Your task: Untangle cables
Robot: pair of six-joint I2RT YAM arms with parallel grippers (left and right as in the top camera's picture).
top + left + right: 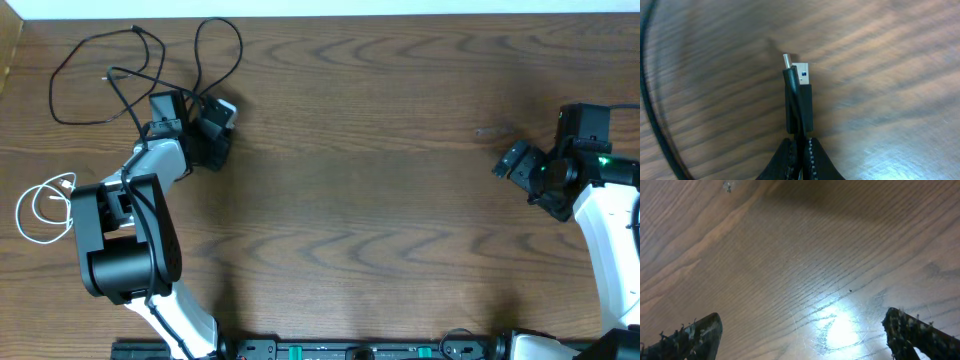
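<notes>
Black cable (197,45) sprawls in loose loops at the far left corner of the table (380,200), and from overhead its crossings are too thin to follow. Where it goes under the left pincer (212,120) the arm's own body hides it. The left wrist view fills that gap only in part. A dark plug body (802,100) with a square metal face stands up from between the finger pads, and a thin strand ending in a small round metal tip (787,61) lies across it. Whether the strand and the plug belong to one cord cannot be told. The frame cuts off the pads at the bottom edge, and a blurred run of black cable (655,125) curves down the left side.

The left pincer (800,145) is pressed together on the plug end, which pokes out just past its tips and above the wood. The loops trail away behind it toward the table's far edge.

A white cable (19,212) lies coiled on its own near the left edge, beside the arm's forearm and apart from the black one.

The right pincer (512,165) hangs over bare wood at the far right, well apart from both cords. Its fingers (705,330) are spread wide with nothing between them.
</notes>
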